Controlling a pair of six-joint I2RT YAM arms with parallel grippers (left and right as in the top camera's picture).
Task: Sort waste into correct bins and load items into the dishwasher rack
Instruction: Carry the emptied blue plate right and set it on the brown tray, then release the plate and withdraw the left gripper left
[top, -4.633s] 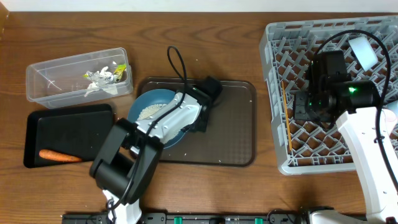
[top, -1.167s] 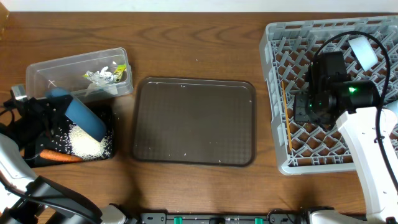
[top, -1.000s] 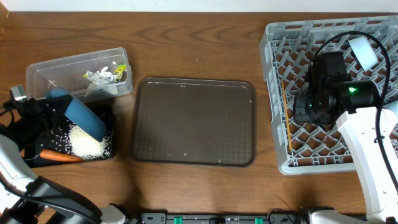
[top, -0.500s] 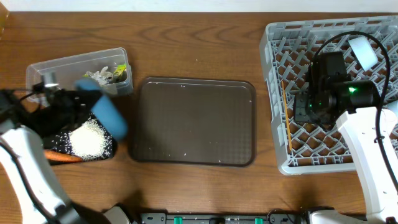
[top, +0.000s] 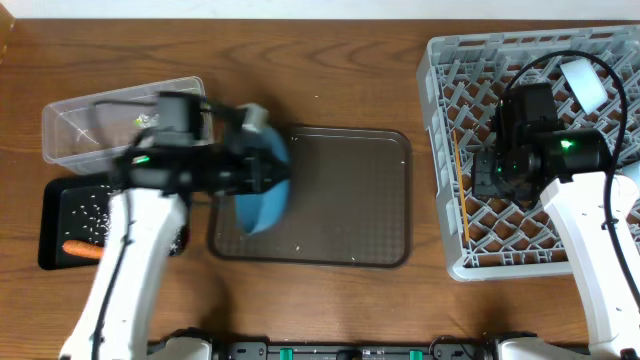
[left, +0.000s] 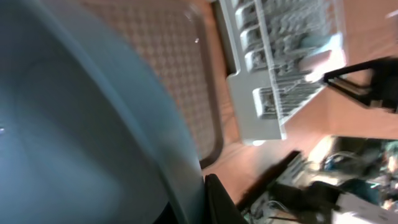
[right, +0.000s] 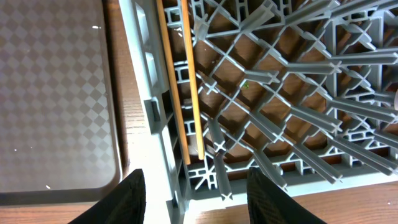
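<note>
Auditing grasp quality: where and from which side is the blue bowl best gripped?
At the rim. The blue bowl is too wide to span, so pinch its wall, one finger inside and one outside, coming in edge-on over the lip. The left gripper seems to hold it so, tilted above the brown tray.

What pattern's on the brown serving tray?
Fine diamond-checker texture on the tray; shows best in right wrist view.

Bright, even light; the blue bowl (top: 265, 195) smears with motion blur overhead.
</note>
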